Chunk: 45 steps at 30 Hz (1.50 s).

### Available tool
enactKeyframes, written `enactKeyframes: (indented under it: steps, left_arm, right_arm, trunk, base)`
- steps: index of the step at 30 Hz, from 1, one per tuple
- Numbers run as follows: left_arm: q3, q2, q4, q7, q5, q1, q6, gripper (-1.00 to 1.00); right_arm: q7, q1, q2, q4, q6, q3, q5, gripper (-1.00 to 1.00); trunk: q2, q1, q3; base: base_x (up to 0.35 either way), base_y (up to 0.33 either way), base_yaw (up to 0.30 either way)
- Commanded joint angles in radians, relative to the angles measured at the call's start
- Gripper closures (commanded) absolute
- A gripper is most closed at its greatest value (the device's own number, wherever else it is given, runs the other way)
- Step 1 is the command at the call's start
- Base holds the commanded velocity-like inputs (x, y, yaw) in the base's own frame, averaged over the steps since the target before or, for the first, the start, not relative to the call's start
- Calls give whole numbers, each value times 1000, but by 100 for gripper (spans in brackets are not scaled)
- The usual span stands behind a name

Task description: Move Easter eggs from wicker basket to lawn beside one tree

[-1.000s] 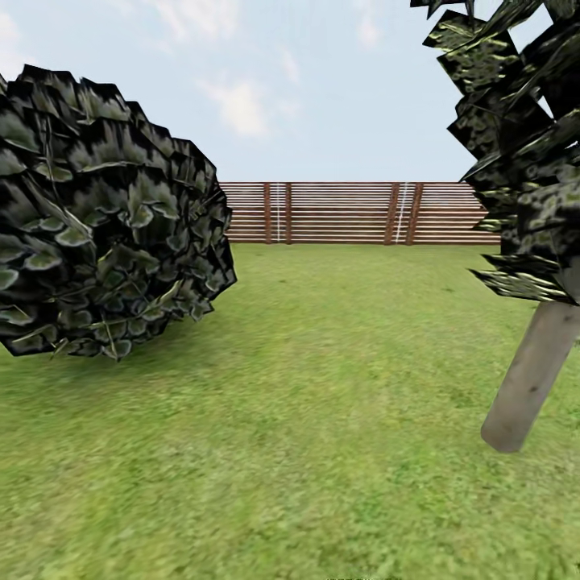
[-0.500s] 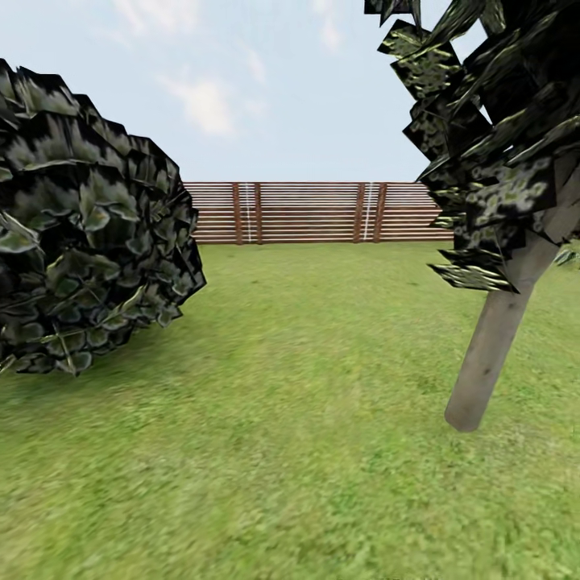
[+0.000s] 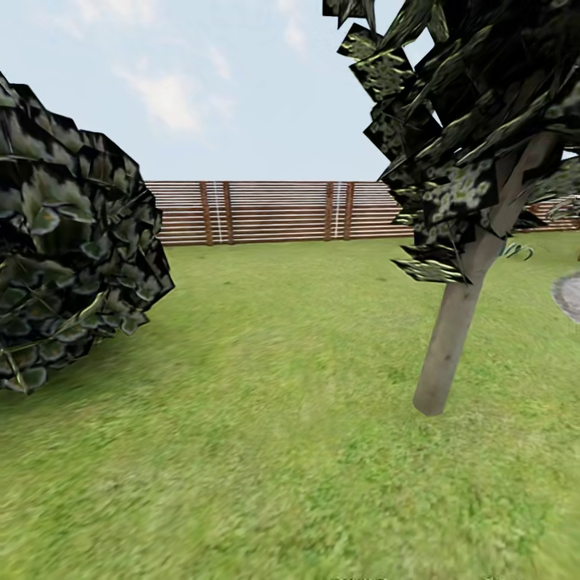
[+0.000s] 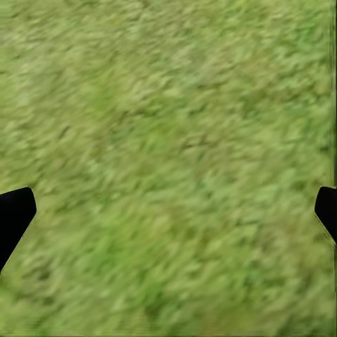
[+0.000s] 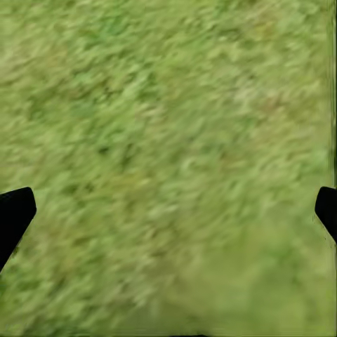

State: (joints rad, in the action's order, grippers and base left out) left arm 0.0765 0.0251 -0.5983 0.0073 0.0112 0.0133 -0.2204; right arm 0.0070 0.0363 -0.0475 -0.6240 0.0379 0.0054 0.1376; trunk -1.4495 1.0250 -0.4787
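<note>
Still at the travelling stage, by the look of it: no egg and no basket among the things in sight, so nothing to count as placed.

Ahead in the head view, a tree (image 3: 455, 322) with a bare grey-brown trunk, leaning a little, dark leaves above. Around its foot, bare lawn (image 3: 282, 451), nothing lying next to the trunk. Well apart from the tree, across the grass, a big round dark bush (image 3: 64, 242). Behind the tree, a brown slatted fence (image 3: 266, 211). Just beyond the tree, a small grey patch (image 3: 569, 294), too little of it to name.

Left claw (image 4: 168, 210) spread wide over plain grass, holding nothing. Right claw (image 5: 168, 210) likewise wide and empty.

Left to do, as a judgement: all three eggs to fetch and lay by one tree.
</note>
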Motion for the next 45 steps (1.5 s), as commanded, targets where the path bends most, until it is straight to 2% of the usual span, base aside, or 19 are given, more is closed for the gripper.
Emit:
enactKeyframes:
  steps: [1, 10, 25, 45]
  left_arm:
    - [2, 1, -7, 1, 1, 0, -2, -100]
    - [1, -1, -16, 2, -2, 0, -2, -100]
    - [0, -2, 33, 2, -2, 0, -2, -100]
    - [3, -11, 39, 2, -2, 0, -2, -100]
  right_arm:
    - [1, 0, 0, -8, 4, 1, 10, -100]
    - [1, 1, 1, -11, 4, -3, 13, -100]
    - [0, 1, 1, -10, 4, -4, 13, -100]
    - [-1, 1, 1, 5, 5, -2, 11, -100]
  trunk:
    - [0, 0, -1]
    - [0, 0, -1]
    - [0, 0, -1]
    - [0, 0, -1]
  base:
    - [0, 0, -247]
    - [0, 0, -252]
    - [0, 0, -255]
    - [0, 0, -256]
